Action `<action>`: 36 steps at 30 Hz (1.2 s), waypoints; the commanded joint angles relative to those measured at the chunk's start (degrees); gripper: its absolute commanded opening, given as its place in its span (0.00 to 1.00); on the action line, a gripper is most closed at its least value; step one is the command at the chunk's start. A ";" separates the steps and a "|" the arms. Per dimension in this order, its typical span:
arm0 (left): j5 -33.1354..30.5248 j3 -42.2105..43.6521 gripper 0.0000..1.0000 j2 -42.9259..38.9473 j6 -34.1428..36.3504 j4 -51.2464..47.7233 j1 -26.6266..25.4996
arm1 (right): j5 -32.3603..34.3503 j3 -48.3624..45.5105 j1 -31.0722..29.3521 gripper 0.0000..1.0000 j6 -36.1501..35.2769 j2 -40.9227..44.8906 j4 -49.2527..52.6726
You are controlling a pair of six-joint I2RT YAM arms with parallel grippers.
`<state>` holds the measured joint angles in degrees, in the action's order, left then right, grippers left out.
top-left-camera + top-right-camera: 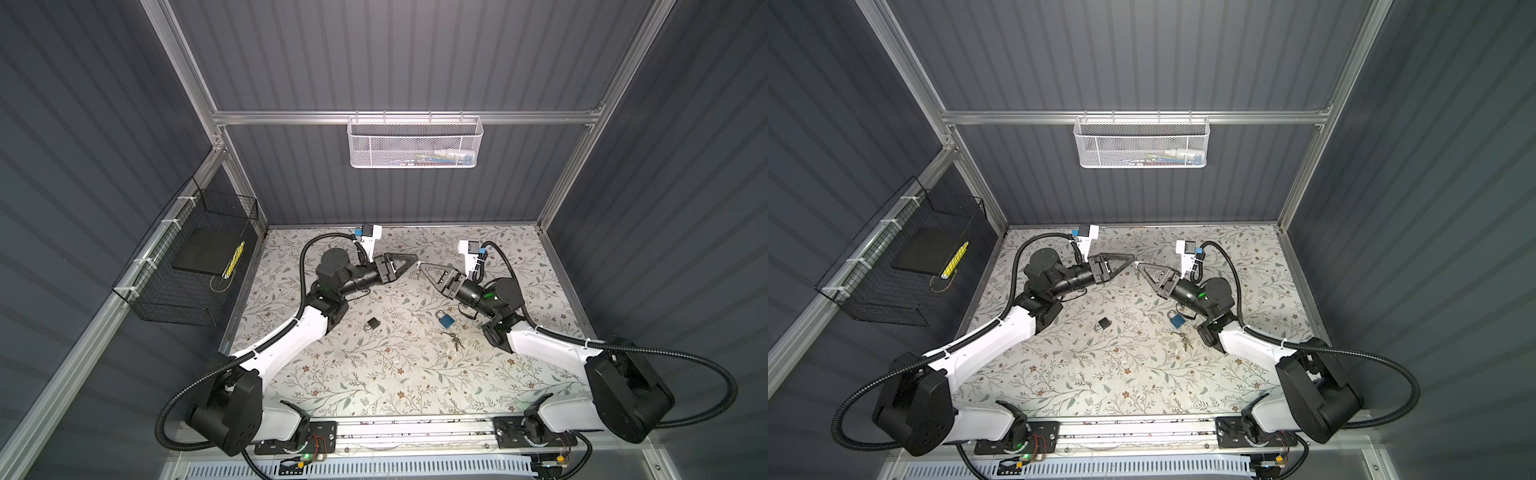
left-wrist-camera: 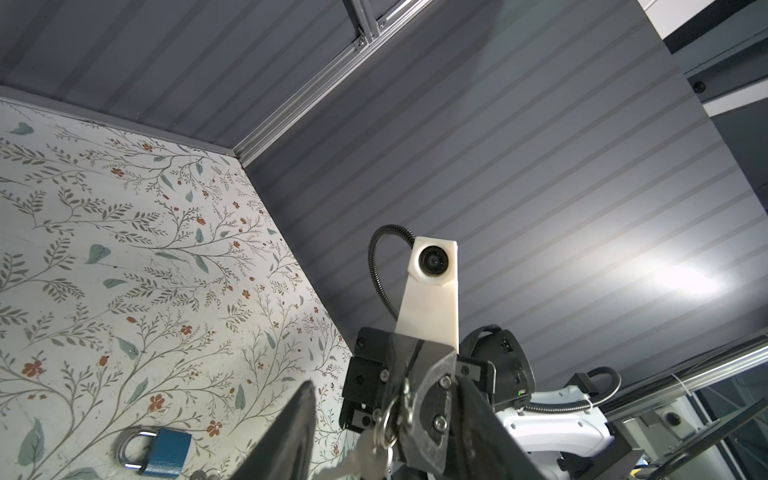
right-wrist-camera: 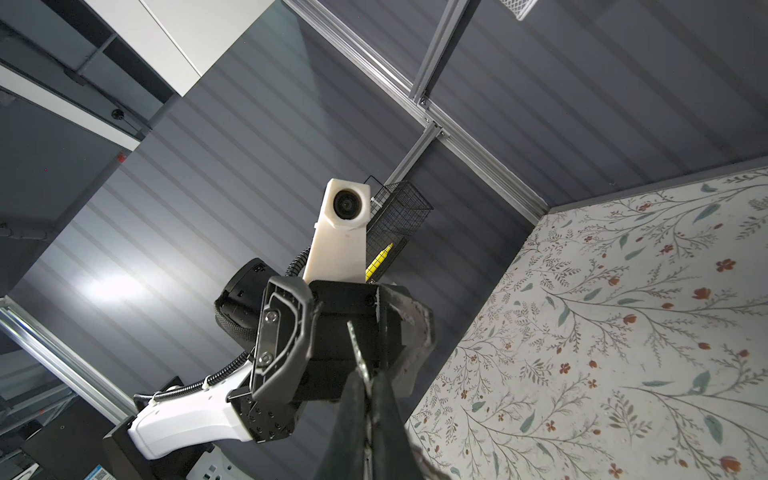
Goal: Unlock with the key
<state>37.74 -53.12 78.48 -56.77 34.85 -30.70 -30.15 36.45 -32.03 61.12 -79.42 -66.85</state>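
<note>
The right tool (image 1: 424,268) is pinching the key (image 3: 356,345) with its jaws fully closed. It is holding the key in the air just above the centre of both top views, blade pointing at the left tool (image 1: 409,262). In the left wrist view a ring (image 2: 384,417) is dangling from the key low in the frame. The left tool is standing about half open, tip to tip with the right one. The blade is reaching into the gap between its jaws, and it is gripping nothing that I can see.

Neither lock is being held. The blue padlock (image 1: 445,319) is lying on the counter (image 1: 374,382) right of centre, just below the right arm's wrist. A bunch of keys (image 1: 451,338) is lying just beneath it. The black padlock (image 1: 372,324) is lying left of centre, well apart from both. I cannot tell which of the two this key is fitting.

This looks like a mid-air regrasp or handover of the key, with the unlocking not yet begun. The next move is calling for the left jaws to close squarely on the blade without twisting it. After that, one tool needs to be steadying a padlock while the other is lining the blade up with the keyhole.
</note>
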 commanded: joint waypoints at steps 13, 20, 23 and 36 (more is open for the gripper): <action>3.24 0.01 0.06 2.47 -2.36 6.39 -0.74 | -0.08 2.12 -0.40 0.00 0.29 -2.17 -1.38; 3.48 -0.67 0.00 2.29 -2.18 5.86 -0.79 | 0.20 1.77 -0.31 0.08 -0.44 -1.47 0.97; 2.95 -2.25 0.00 1.58 0.89 -0.17 -0.67 | 0.13 1.25 0.03 0.27 -2.49 0.26 5.75; 7.30 -11.39 0.00 1.50 15.29 -25.52 -0.68 | -5.66 1.76 4.26 0.37 -9.07 9.69 21.59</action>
<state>42.09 -62.81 80.88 -45.06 14.28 -31.18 -32.21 36.45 -28.10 54.33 -69.91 -48.51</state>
